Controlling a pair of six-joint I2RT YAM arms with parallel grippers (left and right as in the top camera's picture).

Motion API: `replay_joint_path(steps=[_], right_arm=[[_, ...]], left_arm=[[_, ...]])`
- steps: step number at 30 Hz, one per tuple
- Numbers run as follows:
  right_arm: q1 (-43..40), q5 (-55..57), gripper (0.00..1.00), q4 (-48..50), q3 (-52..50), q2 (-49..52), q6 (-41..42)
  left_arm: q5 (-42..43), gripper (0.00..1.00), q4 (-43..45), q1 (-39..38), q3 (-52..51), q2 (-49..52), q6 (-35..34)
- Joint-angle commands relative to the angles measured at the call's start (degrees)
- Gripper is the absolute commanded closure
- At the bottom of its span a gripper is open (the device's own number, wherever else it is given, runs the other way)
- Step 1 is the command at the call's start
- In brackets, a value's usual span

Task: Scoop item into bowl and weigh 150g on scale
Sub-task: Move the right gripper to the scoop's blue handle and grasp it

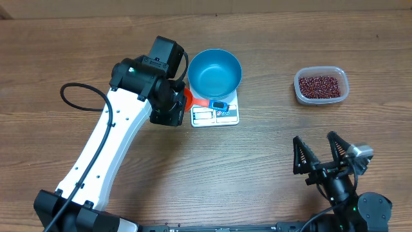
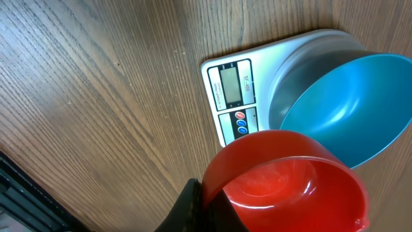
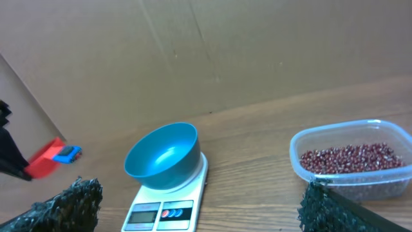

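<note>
The blue bowl [image 1: 215, 71] [image 2: 347, 109] [image 3: 161, 158] stands empty on the white scale [image 1: 215, 116] [image 2: 235, 96] [image 3: 164, 212]. My left gripper [image 1: 177, 100] [image 2: 203, 206] is shut on the rim of an empty red scoop [image 1: 188, 96] [image 2: 290, 187] [image 3: 44, 161], held just left of the bowl over the scale's edge. The item, dark red-brown beans [image 1: 320, 84] [image 3: 351, 158], lies in a clear tub at the right. My right gripper [image 1: 318, 153] [image 3: 199, 206] is open with nothing in it, near the front edge, below the tub.
The clear plastic tub [image 1: 299, 90] [image 3: 296, 151] sits on the wooden table well right of the scale. A cardboard wall [image 3: 225, 51] rises behind the table. The left arm's white link [image 1: 106, 148] crosses the table's left half.
</note>
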Motion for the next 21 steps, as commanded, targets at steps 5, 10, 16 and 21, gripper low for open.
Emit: replay_joint_path(steps=[5, 10, 16, 21], right_arm=[[0.22, -1.99, 0.00, -1.53, 7.19, 9.64, 6.43], [0.22, -8.70, 0.00, -1.51, 13.79, 24.33, 6.43], [0.22, -20.90, 0.00, 0.68, 22.56, 42.47, 6.51], [0.22, -40.85, 0.00, 14.05, 22.80, 52.15, 19.91]], left_arm=[[-0.11, 0.96, 0.00, -0.37, 1.01, -1.40, -1.42], [-0.13, 0.96, 0.00, -0.37, 1.01, -1.40, -1.44], [-1.11, 0.96, 0.00, -0.39, 1.01, -1.40, -1.44], [-1.55, 0.96, 0.00, -0.37, 1.01, -1.40, -1.46]])
